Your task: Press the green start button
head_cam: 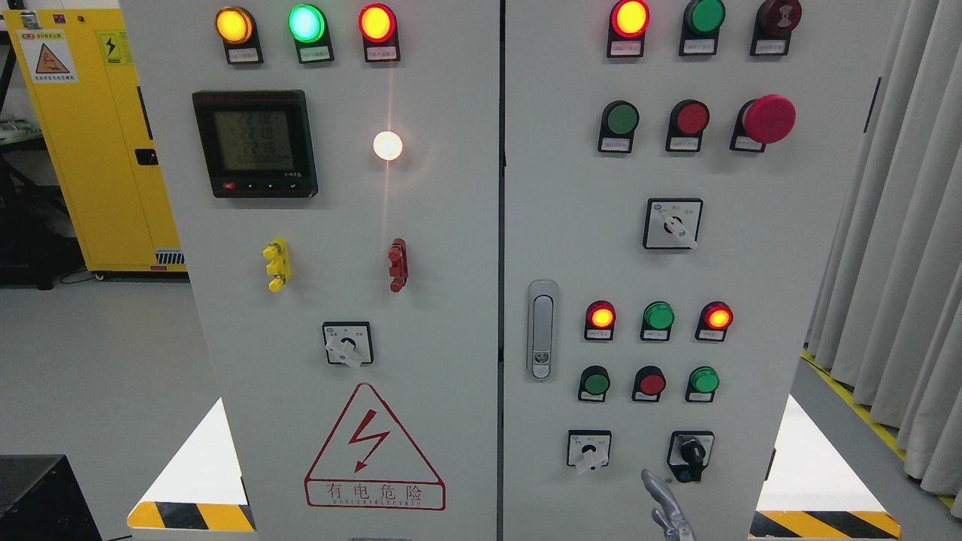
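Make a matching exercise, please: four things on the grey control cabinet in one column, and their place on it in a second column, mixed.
Things:
1. black digital meter with grey screen
2. big red mushroom-shaped button
3. red triangle warning sign with lightning bolt
4. silver metal door handle

Places:
A. right door, upper right
B. right door, left edge, middle height
C. left door, upper left
D. left door, bottom

Pairs: 1-C, 2-A, 3-D, 4-B

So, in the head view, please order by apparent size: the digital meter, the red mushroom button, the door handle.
1. digital meter
2. door handle
3. red mushroom button
All sit on the same cabinet front.
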`<state>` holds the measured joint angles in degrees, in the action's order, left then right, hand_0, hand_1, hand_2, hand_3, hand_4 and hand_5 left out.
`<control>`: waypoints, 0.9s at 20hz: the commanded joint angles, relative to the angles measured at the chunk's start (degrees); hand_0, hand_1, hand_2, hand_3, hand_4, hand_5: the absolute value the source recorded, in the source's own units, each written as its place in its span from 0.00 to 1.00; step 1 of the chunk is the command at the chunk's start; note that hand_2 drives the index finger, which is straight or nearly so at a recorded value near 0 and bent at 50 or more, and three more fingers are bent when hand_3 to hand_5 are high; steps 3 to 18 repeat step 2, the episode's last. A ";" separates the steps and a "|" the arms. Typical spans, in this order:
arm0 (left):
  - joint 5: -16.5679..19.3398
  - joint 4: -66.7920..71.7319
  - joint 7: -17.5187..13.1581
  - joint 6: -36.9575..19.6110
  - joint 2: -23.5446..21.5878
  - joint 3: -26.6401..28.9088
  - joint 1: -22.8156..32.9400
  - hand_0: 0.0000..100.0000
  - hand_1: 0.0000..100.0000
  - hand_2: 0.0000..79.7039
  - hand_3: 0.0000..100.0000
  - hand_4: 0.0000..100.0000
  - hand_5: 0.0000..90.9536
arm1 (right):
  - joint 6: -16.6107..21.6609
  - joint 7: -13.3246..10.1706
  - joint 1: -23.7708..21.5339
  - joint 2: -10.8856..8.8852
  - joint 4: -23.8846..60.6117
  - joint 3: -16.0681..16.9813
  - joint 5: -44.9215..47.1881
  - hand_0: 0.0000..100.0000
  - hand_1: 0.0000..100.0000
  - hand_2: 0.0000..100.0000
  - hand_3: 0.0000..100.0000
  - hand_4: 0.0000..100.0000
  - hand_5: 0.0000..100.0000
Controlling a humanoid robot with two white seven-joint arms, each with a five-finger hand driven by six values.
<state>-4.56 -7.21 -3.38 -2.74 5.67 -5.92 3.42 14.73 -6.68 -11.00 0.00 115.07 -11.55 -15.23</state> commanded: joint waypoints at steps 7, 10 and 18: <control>-0.01 0.00 -0.05 0.01 -0.04 0.03 0.00 0.12 0.56 0.00 0.00 0.00 0.00 | 0.04 0.27 -0.78 1.67 1.12 -1.02 0.11 0.64 0.71 0.00 0.00 0.00 0.00; -0.01 0.00 -0.05 0.01 -0.04 0.03 0.00 0.12 0.56 0.00 0.00 0.00 0.00 | 0.04 0.27 -0.78 1.67 1.12 -1.02 0.11 0.64 0.71 0.00 0.00 0.00 0.00; -0.01 0.00 -0.05 0.01 -0.04 0.03 0.00 0.12 0.56 0.00 0.00 0.00 0.00 | 0.04 0.27 -0.78 1.67 1.12 -1.02 0.11 0.64 0.71 0.00 0.00 0.00 0.00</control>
